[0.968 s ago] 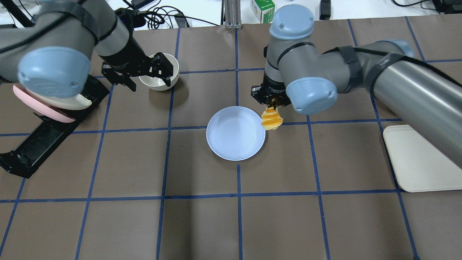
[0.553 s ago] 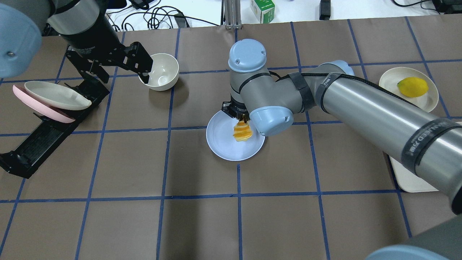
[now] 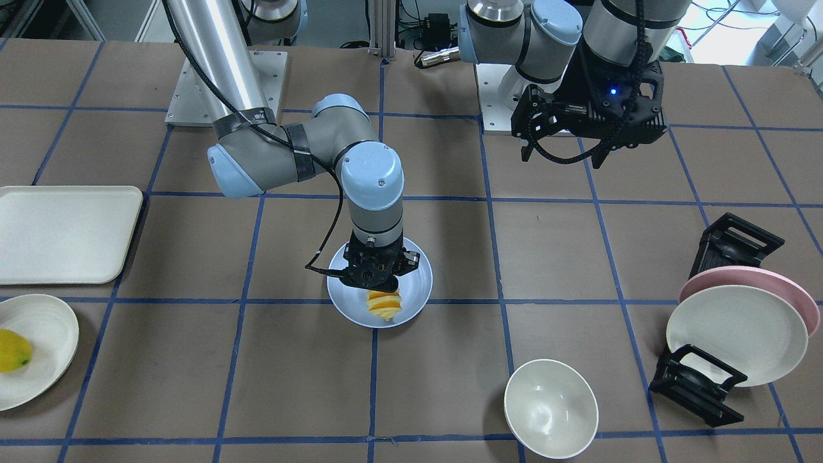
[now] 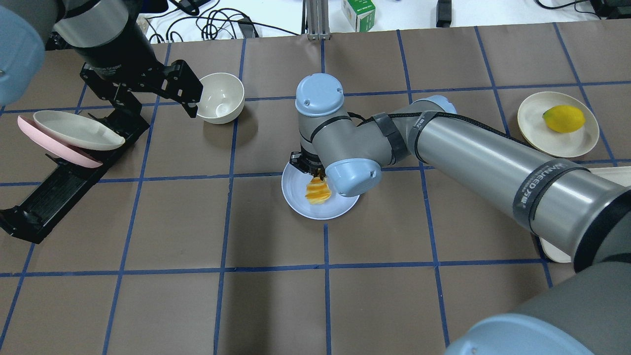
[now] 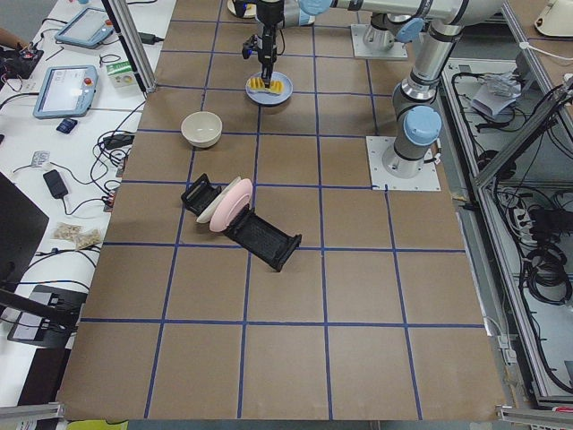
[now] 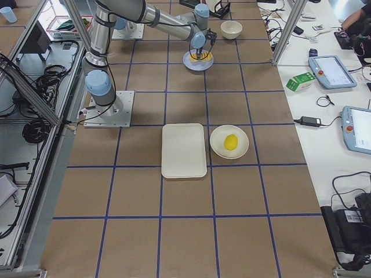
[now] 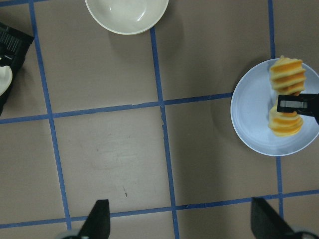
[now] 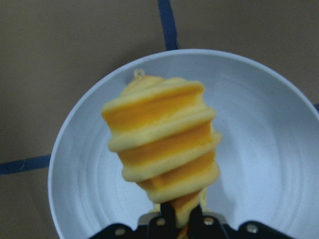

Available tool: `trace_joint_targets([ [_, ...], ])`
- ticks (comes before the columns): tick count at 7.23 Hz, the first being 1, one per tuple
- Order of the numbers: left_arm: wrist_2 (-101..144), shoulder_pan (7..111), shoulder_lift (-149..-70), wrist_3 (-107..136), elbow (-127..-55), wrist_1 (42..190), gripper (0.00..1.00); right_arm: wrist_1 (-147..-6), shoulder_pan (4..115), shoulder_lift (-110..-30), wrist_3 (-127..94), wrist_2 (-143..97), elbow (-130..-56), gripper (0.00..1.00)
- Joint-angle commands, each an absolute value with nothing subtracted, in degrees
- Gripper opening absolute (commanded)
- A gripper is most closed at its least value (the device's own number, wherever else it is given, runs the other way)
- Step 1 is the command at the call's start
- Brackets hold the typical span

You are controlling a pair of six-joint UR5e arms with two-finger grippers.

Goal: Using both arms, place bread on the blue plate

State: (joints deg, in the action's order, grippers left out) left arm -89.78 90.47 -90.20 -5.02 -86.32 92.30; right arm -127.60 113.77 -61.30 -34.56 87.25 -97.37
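The bread (image 4: 318, 191) is an orange-and-pale-yellow ridged loaf. It hangs from my right gripper (image 4: 319, 175), which is shut on its upper end, right over the blue plate (image 4: 297, 198). The right wrist view shows the bread (image 8: 164, 149) pinched between the jaws, with the plate (image 8: 264, 149) below it. I cannot tell whether the bread's lower end touches the plate. The front view shows the bread (image 3: 384, 303), the plate (image 3: 415, 290) and the right gripper (image 3: 379, 286). My left gripper (image 4: 157, 101) is open and empty, held high next to the bowl. Its wrist view shows the bread (image 7: 286, 77) on the plate (image 7: 249, 114).
A cream bowl (image 4: 222, 103) stands left of the plate at the back. A black dish rack (image 4: 59, 192) holds a pink plate and a cream plate at the far left. A cream plate with a yellow lemon (image 4: 563, 119) is at the right. A cream tray (image 3: 64, 235) lies nearby.
My right gripper has carried the bread from beside the plate's right rim to over the plate's middle. My left arm has drawn back from the bowl toward the left.
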Motion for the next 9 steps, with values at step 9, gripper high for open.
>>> trace_joint_targets([
  [9,-90.0,90.4,-90.1,-4.9,-86.5,91.3,1.0,-124.3,112.7,-66.3,-34.9,87.6,-96.2,1.0],
])
